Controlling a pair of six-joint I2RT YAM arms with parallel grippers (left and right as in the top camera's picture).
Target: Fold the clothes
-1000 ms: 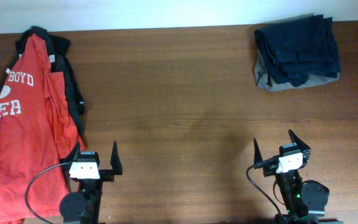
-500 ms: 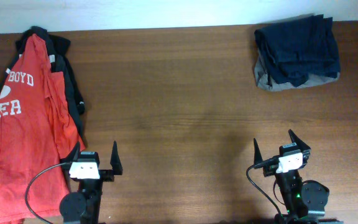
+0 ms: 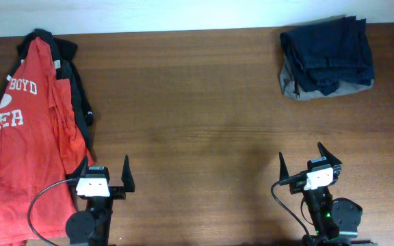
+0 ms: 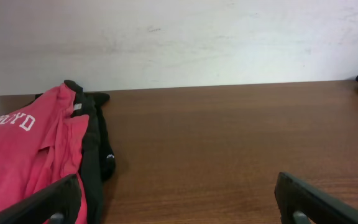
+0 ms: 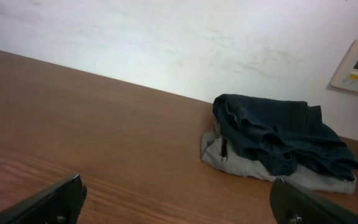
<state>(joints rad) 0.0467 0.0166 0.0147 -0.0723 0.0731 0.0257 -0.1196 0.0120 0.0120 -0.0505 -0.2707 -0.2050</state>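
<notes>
A red T-shirt (image 3: 26, 143) with white letters lies spread along the table's left side, on top of a black garment (image 3: 81, 102); both show in the left wrist view, the red shirt (image 4: 17, 155) and the black one (image 4: 95, 146). A pile of a dark navy garment (image 3: 330, 51) over a grey one (image 3: 299, 89) sits at the far right corner, also in the right wrist view (image 5: 272, 134). My left gripper (image 3: 104, 172) is open and empty near the front edge, just right of the red shirt. My right gripper (image 3: 308, 160) is open and empty at the front right.
The brown wooden table (image 3: 197, 102) runs to a white wall (image 4: 179, 37) at the back. A white wall panel (image 5: 356, 74) hangs behind the far right corner. A black cable (image 3: 40, 205) loops over the red shirt by the left arm's base.
</notes>
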